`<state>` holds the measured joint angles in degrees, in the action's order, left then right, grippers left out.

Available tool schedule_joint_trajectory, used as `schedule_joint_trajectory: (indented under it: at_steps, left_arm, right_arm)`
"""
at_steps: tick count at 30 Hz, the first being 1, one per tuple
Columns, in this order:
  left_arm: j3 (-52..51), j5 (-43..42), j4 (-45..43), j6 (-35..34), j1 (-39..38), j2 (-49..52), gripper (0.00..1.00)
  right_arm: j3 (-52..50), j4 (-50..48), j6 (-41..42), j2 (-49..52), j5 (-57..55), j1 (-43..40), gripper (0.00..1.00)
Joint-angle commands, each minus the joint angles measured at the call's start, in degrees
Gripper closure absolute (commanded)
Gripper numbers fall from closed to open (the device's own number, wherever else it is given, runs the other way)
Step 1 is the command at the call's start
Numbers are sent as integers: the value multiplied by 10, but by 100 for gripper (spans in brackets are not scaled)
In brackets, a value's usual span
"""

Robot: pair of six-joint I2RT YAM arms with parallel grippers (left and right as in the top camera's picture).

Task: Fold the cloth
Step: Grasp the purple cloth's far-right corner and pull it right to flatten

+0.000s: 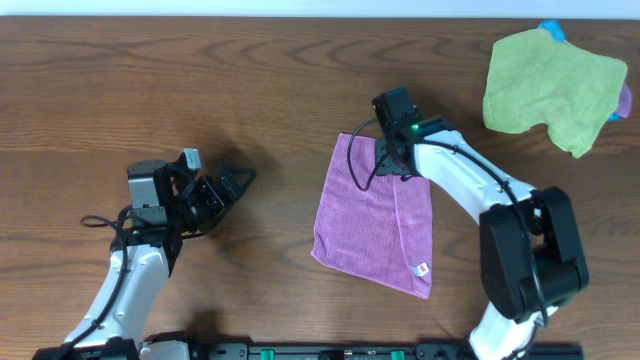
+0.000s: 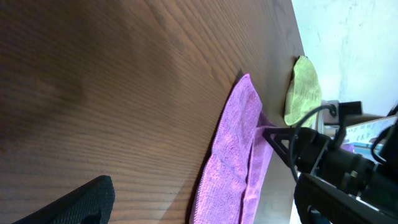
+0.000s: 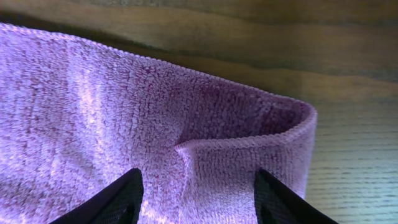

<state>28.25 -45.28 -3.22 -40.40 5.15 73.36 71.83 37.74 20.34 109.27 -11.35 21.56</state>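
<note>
The purple cloth [image 1: 365,215] lies flat at the table's middle, its right strip folded over on top, with a white tag [image 1: 421,268] near the front corner. My right gripper [image 1: 388,160] is open and sits low over the cloth's far edge. In the right wrist view its fingers [image 3: 196,199] straddle the folded layer's edge of the cloth [image 3: 124,106] without closing on it. My left gripper [image 1: 225,185] is open and empty over bare wood, well left of the cloth. The left wrist view shows the cloth [image 2: 233,149] edge-on and both left fingers [image 2: 78,202].
A larger light-green cloth [image 1: 550,85] lies crumpled at the far right corner, over a small blue item [image 1: 552,30]; the green cloth also shows in the left wrist view [image 2: 303,90]. The right arm [image 2: 336,168] stretches over the purple cloth's right side.
</note>
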Motion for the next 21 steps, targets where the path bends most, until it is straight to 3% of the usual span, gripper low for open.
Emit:
schedule_joint_trajectory:
  at_steps: [1, 12, 17, 21]
  left_arm:
    - [11, -13, 0, 12, 2, 1, 6]
    - [11, -17, 0, 12, 2, 1, 6]
    - [11, -22, 0, 12, 3, 1, 7]
    - [11, -24, 0, 12, 3, 1, 7]
  right_arm:
    - [-1, -3, -2, 6, -7, -3, 43]
    - [-1, -3, 0, 39, -20, -3, 50]
    - [-1, -10, 0, 43, -24, -3, 66]
    - [-1, -9, 0, 43, -33, -3, 86]
